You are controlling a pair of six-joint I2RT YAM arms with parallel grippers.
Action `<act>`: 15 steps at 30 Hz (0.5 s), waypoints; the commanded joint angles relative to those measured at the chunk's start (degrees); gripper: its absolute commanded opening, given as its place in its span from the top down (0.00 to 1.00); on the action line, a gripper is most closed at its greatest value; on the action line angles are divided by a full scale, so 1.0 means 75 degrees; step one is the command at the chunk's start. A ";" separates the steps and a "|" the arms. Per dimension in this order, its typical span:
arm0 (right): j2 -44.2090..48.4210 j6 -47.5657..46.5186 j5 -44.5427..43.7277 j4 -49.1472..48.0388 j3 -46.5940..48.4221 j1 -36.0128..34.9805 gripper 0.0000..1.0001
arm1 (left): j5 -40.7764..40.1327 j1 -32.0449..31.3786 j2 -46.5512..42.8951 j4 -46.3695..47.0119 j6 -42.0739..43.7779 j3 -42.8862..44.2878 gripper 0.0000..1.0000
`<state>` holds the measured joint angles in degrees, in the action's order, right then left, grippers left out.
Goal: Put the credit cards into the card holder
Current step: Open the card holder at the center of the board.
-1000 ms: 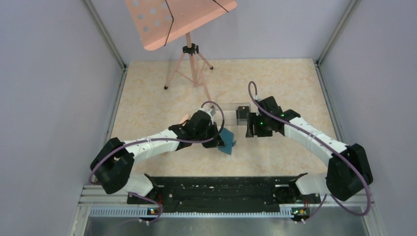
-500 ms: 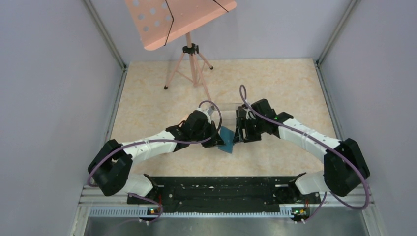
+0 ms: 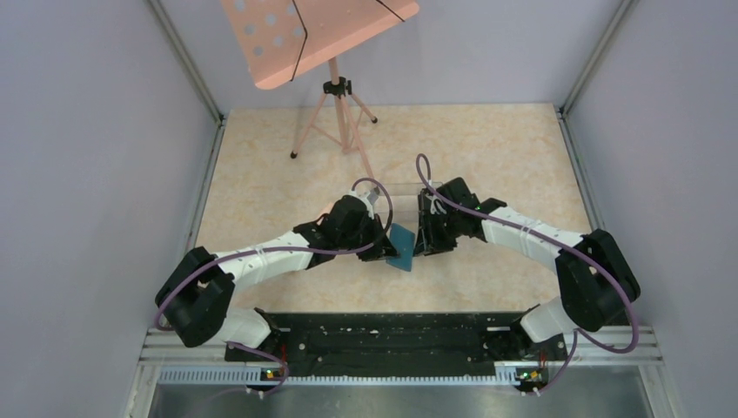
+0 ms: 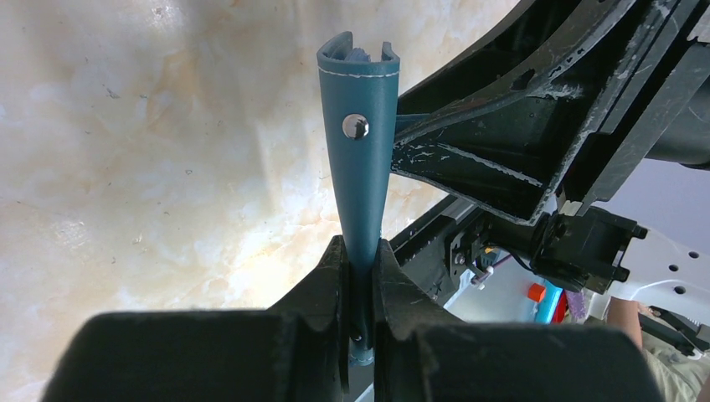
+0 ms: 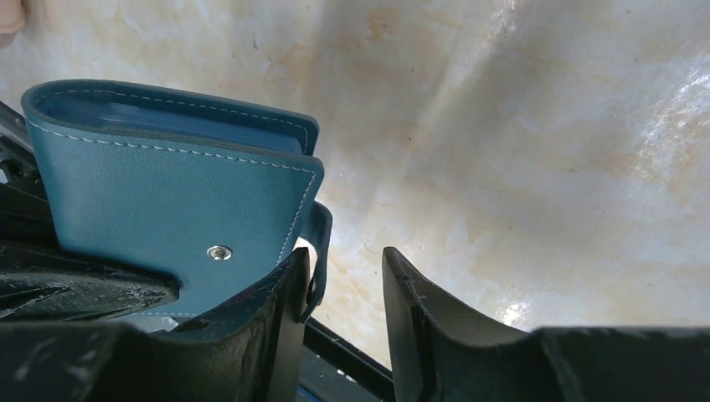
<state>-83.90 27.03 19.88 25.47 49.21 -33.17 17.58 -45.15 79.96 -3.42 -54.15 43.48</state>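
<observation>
The teal card holder (image 3: 403, 248) is held closed and on edge above the table by my left gripper (image 3: 387, 246), which is shut on its spine end. In the left wrist view the holder (image 4: 360, 176) stands edge-on between the jaws, its light stud (image 4: 355, 126) facing me. My right gripper (image 3: 422, 239) is open right beside the holder. In the right wrist view the holder (image 5: 167, 201) fills the left, and its snap tab (image 5: 319, 251) hangs in the gap of the gripper (image 5: 345, 280), against the left finger (image 5: 285, 301). The credit cards are hidden under the right arm.
A clear plastic box (image 3: 402, 190) lies just behind the two grippers, partly covered by the right arm. A pink music stand (image 3: 318, 35) on a tripod (image 3: 339, 122) stands at the back left. Grey walls close in both sides.
My right gripper has swung left from beside the clear box to the card holder, covering the dark card stack. My left gripper still holds the holder.
</observation>
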 commanded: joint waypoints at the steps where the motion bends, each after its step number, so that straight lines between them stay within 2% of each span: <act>1: 0.0077 0.0020 0.0109 -0.0409 0.0306 -0.0046 0.61 | 0.0143 -0.0001 -0.0269 0.0389 -0.0025 -0.0009 1.00; 7: -0.0057 0.0135 -0.0099 -0.0608 0.0193 0.0005 0.65 | 0.0171 0.0008 -0.0292 0.0395 -0.0040 -0.0031 1.00; 15: -0.0004 0.0331 0.0457 -0.1401 -0.0321 0.0321 0.81 | 0.0195 0.0010 -0.0377 0.0604 -0.0022 -0.0053 1.00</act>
<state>-84.07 28.29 20.69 20.43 48.10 -32.08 17.78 -45.04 79.96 -2.57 -54.13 43.46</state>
